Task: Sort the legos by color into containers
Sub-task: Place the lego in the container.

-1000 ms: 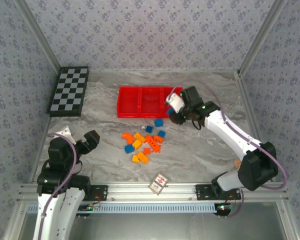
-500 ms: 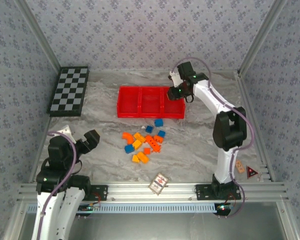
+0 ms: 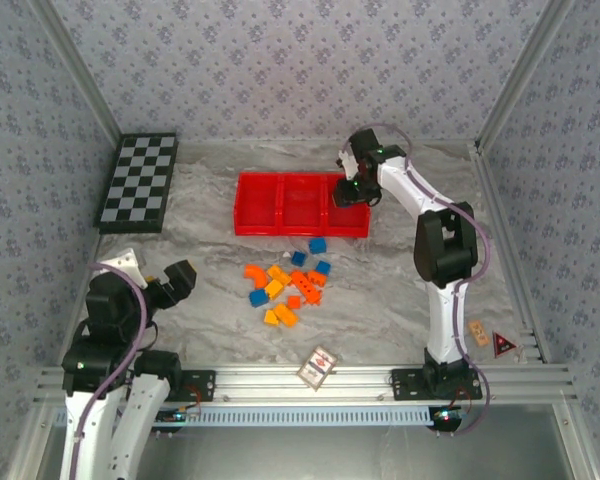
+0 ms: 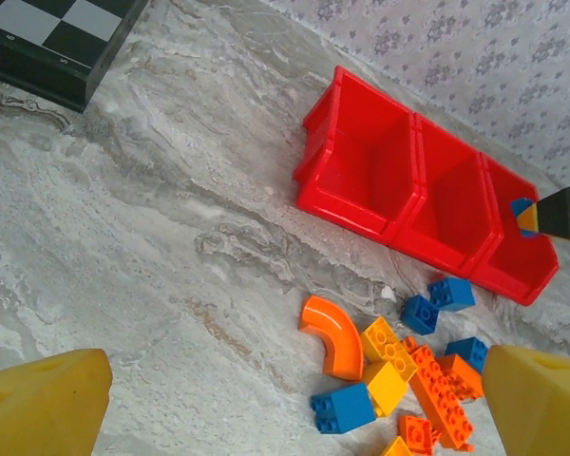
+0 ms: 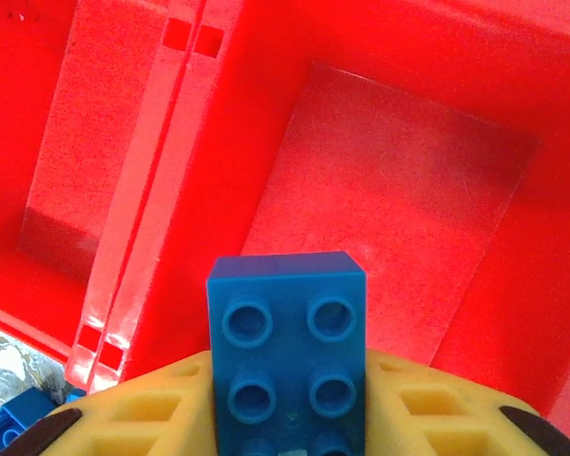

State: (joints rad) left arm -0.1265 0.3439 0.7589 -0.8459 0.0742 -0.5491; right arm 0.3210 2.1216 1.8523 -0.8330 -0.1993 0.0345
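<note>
A loose pile of legos (image 3: pixel 285 285), yellow-orange, red-orange and blue, lies on the marble table in front of the red tray (image 3: pixel 280 228). The left wrist view shows the same legos (image 4: pixel 408 370) and the tray (image 4: pixel 351 204) with its three containers. My right gripper (image 3: pixel 350 190) hangs over the tray's right compartment (image 5: pixel 389 209). It is shut on a blue lego brick (image 5: pixel 287 351), studs facing the camera, between the yellow fingers (image 5: pixel 152 418). My left gripper (image 3: pixel 180 280) stands open at the near left, its fingertips (image 4: pixel 43 399) wide apart and well short of the pile.
A black-and-white checkerboard (image 3: pixel 140 182) lies at the far left. A small patterned card (image 3: pixel 318 366) sits near the front edge. Patterned walls and metal posts close in the table on three sides. A blue brick (image 5: pixel 5 427) lies just outside the tray's front wall.
My right arm swung from in front of the tray to above its right compartment, carrying the blue brick. The left arm barely moved.
</note>
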